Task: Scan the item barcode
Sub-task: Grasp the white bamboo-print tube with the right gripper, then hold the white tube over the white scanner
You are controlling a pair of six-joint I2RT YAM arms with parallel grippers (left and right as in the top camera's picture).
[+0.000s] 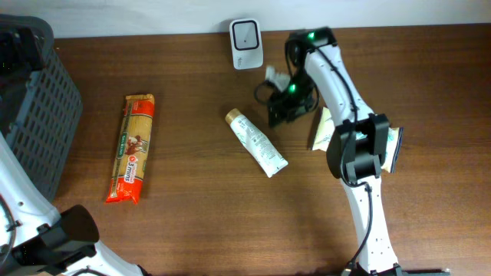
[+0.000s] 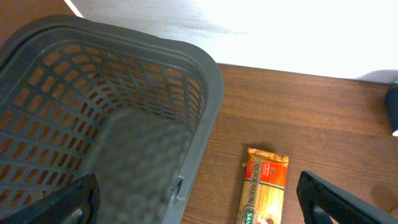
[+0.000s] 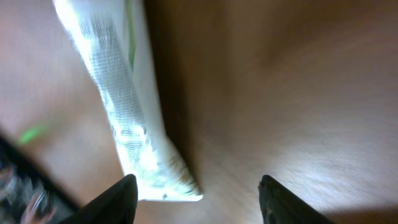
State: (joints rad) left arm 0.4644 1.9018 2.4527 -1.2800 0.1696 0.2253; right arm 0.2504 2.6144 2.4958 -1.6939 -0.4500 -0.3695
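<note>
A white barcode scanner (image 1: 246, 43) stands at the table's far edge. A white tube with a gold cap (image 1: 255, 142) lies mid-table, and an orange pasta pack (image 1: 132, 147) (image 2: 264, 186) lies to its left. My right gripper (image 1: 282, 107) (image 3: 199, 200) hovers low between the scanner and the tube, open. In the blurred right wrist view, the flat end of a white item with green print (image 3: 124, 112) lies by the left finger and is not held. My left gripper (image 2: 199, 208) is wide open and empty, above the basket's corner.
A dark grey mesh basket (image 1: 34, 115) (image 2: 93, 106) fills the left edge. A pale packet (image 1: 322, 126) lies under the right arm, with another flat item (image 1: 393, 146) beside the arm. Black cables (image 1: 267, 90) trail near the scanner.
</note>
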